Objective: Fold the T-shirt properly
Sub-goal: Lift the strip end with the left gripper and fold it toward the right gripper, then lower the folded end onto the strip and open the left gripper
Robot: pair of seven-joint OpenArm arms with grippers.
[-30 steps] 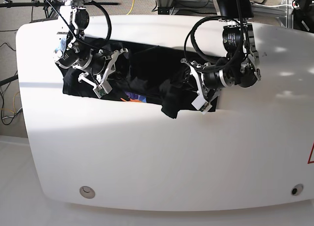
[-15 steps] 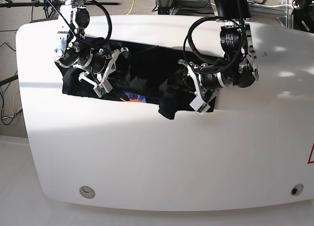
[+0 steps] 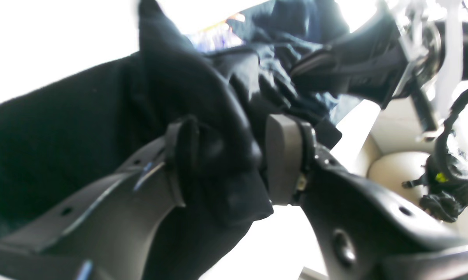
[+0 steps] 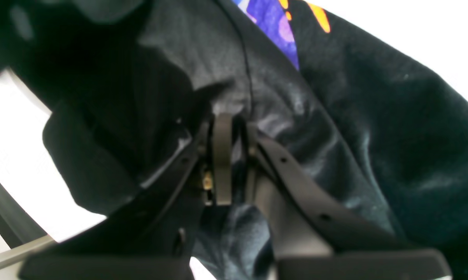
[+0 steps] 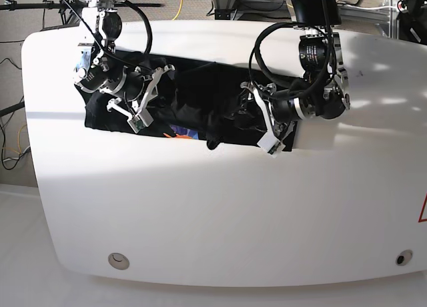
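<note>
Two arms reach over the white surface (image 5: 220, 207) in your base view, with the T-shirt (image 5: 193, 97) bunched in a dark heap toward the far edge. Your left hand (image 5: 263, 120) sits at that view's right, well above the table over the cloth's right part, and your right hand (image 5: 143, 97) sits at the view's left, over the cloth's left part. A small patch of orange and blue print shows at the near edge of the heap, between the two hands.

Your left wrist view looks along the left hand (image 3: 230, 159). Its jaws stand clearly apart, and a thick fold of the black T-shirt (image 3: 62, 140) lies in the gap between the two pads. The fabric touches the left-side pad; whether the grey pad on the other side presses it you cannot tell, since the picture is blurred. The other arm shows at the upper right, over more crumpled cloth.

Your right wrist view shows the right hand (image 4: 230, 155) with its jaws drawn nearly together, pinching a thin layer of the T-shirt (image 4: 374, 128). Cloth drapes around and below the fingers. The purple and orange print (image 4: 274, 23) lies at the top, beyond the fingertips.
</note>
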